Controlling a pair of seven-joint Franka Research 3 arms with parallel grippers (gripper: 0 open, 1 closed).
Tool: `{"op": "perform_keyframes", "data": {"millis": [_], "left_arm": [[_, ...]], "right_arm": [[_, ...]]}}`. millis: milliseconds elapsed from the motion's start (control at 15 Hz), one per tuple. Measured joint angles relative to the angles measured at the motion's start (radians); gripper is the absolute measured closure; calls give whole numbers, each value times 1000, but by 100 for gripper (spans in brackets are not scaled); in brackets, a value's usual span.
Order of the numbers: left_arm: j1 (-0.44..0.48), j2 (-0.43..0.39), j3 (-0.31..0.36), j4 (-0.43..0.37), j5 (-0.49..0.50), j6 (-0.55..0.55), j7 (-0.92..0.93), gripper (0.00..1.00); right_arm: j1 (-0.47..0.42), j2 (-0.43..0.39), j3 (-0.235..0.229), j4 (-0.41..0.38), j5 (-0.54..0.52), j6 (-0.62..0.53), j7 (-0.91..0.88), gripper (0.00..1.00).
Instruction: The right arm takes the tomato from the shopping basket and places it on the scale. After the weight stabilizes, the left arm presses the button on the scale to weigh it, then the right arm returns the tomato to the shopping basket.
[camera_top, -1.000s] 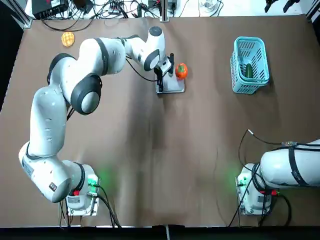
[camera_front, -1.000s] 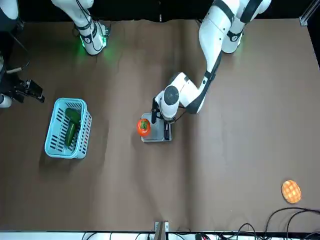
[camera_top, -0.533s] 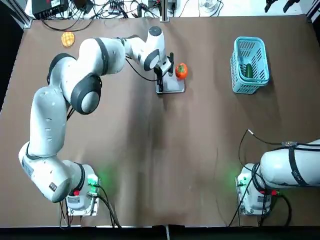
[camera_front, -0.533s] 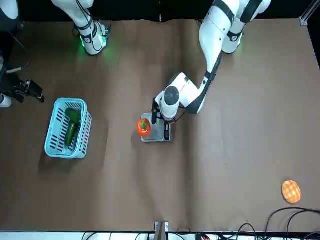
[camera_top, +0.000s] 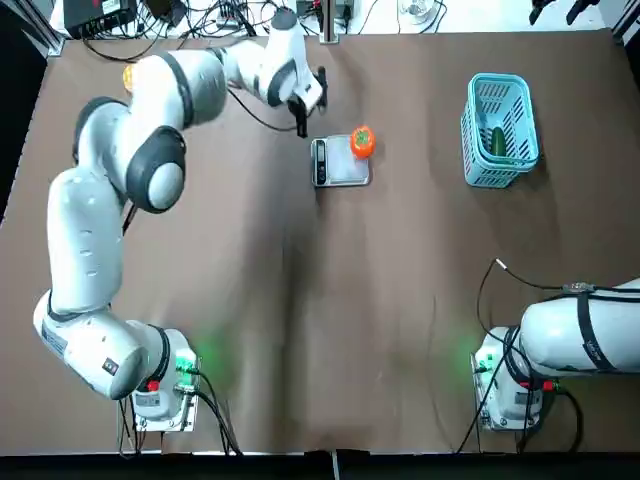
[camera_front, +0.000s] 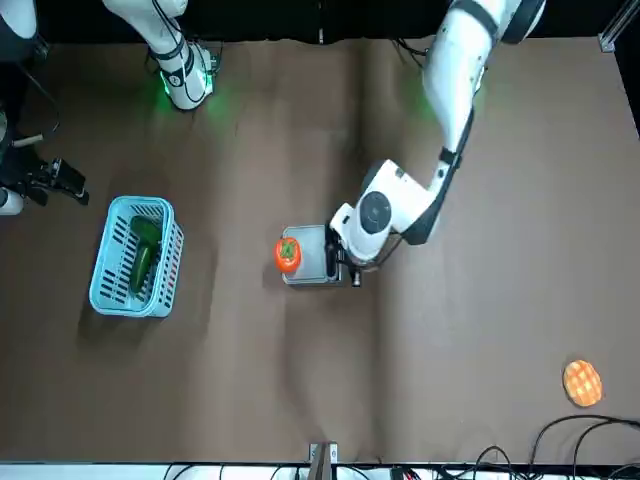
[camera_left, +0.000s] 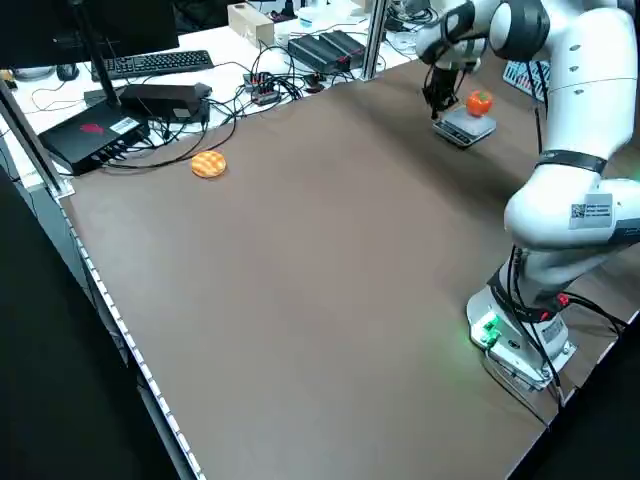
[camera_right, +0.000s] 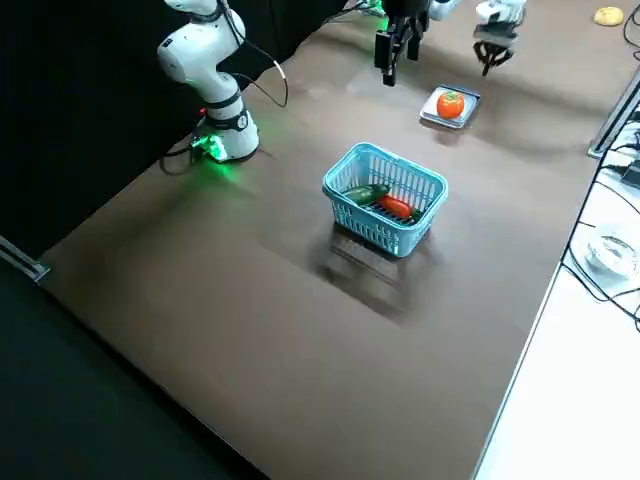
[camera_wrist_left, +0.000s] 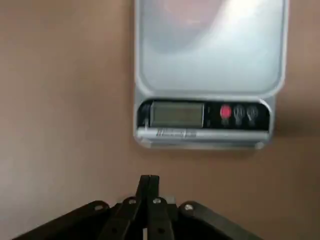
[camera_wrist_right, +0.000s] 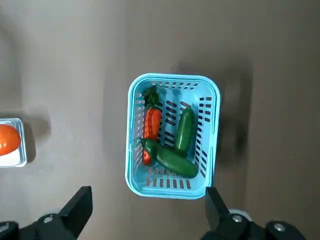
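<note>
The orange-red tomato (camera_top: 362, 141) sits on the far right corner of the silver scale (camera_top: 340, 170), partly overhanging its edge. My left gripper (camera_top: 301, 120) hovers just off the scale's left side, shut and empty. In the left wrist view its fingers (camera_wrist_left: 148, 192) are pressed together in front of the scale's display strip (camera_wrist_left: 202, 114). The light-blue shopping basket (camera_top: 498, 80) stands far right. My right gripper (camera_wrist_right: 147, 192) hangs open high above the basket (camera_wrist_right: 170, 77); at the front view's left edge this right gripper (camera_front: 48, 180) holds nothing.
Inside the basket lie green vegetables (camera_wrist_right: 177, 150) and a long red-orange one (camera_wrist_right: 152, 122). A yellow waffle round (camera_front: 582, 382) lies at the table's far left corner. Cables and electronics (camera_left: 150, 100) line the far edge.
My left gripper has lifted off the scale's display strip and swung away to the left and far side, uncovering the strip. The tomato, basket and right arm stay where they were.
</note>
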Motion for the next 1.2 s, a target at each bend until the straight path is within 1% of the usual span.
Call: {"op": "perform_keyframes", "data": {"millis": [133, 200, 267, 400, 533, 667, 800, 933, 1067, 1133, 1200], "left_arm": [[35, -66, -1, 7, 0, -85, 0, 98], [53, -106, -2, 10, 0, -121, 0, 95], [87, -183, -1, 10, 0, -172, 0, 78], [128, -243, -1, 9, 0, -236, 0, 60], [174, -279, -1, 8, 0, -291, 0, 57], [231, -307, -1, 8, 0, -351, 0, 41], [298, -333, -1, 8, 0, -439, 2, 38], [351, -356, 0, 7, 0, -519, 5, 24], [387, -380, 1, 7, 1, -578, 5, 6], [403, -389, 1, 7, 2, -610, 5, 0], [416, -397, 2, 6, 3, -630, 4, 0]], "right_arm": [[0, 0, 0, 0, 0, 0, 0, 1], [0, 0, 0, 0, 0, 0, 0, 1], [0, 0, 0, 1, 0, 0, 0, 1], [0, 0, 0, 1, 0, 0, 0, 1], [0, 0, 0, 1, 0, 0, 0, 1], [0, 0, 0, 1, 0, 0, 0, 1], [1, 0, 2, 1, 0, 1, 0, 1], [8, 0, 5, 1, 0, 1, 0, 1], [20, 4, 6, 0, 2, -1, -1, 1], [33, 13, 7, -1, 4, -5, -1, 1], [52, 25, 7, -2, 15, -7, -1, 1]]}}
